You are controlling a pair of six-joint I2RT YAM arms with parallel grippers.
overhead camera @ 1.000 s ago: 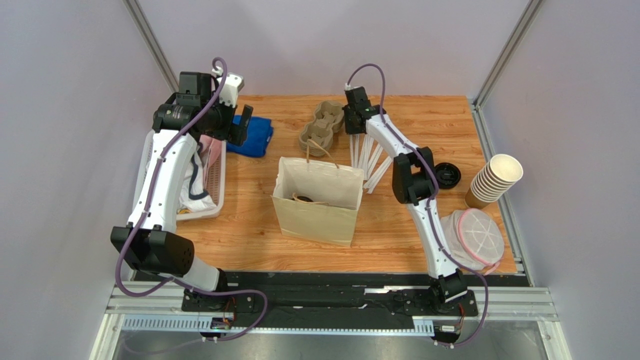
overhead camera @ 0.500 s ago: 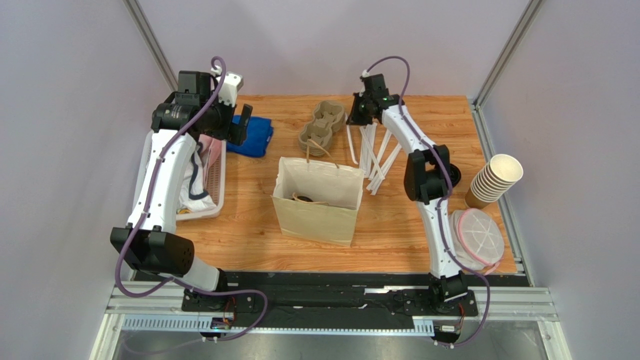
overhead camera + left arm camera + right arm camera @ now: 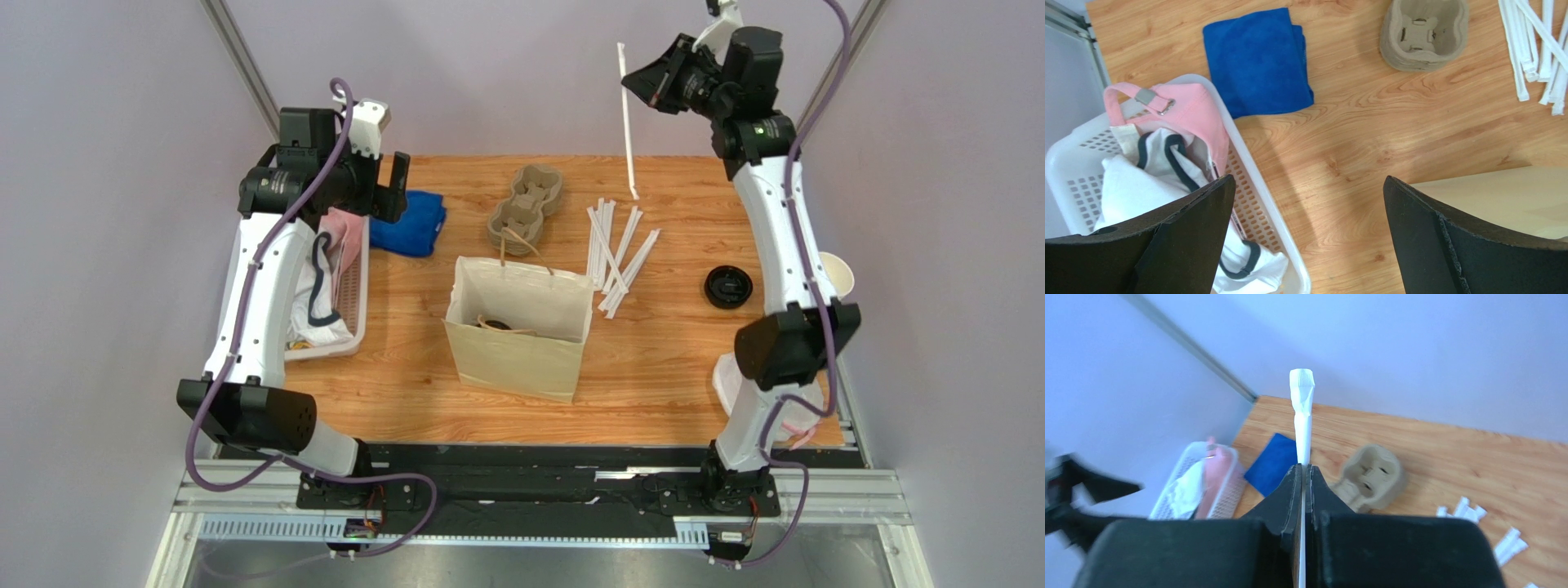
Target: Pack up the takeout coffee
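Wood-grain tabletop (image 3: 405, 380) and pale lilac walls surround us. Our right arm stands stretched almost to full height, its wrist high above the table's far edge. The right gripper (image 3: 1303, 470) is pinched tight on a wrapped straw (image 3: 1301, 410), whose crimped end sticks out past the fingertips. Well below it lie the loose straws (image 3: 617, 251), and beyond them the pulp cup carrier (image 3: 1369, 474). Our left arm is bent at the elbow with the wrist tipped down, and the left gripper (image 3: 1308, 184) has its fingers spread wide apart. Just under it sits the white basket (image 3: 1257, 196) of clothes, with a folded blue cloth (image 3: 1257, 58) further out. By its right finger shows the paper bag (image 3: 1499, 196). Inside the bag's mouth we see a dark curved shape (image 3: 496, 325), but we cannot tell whether it is the takeout coffee.
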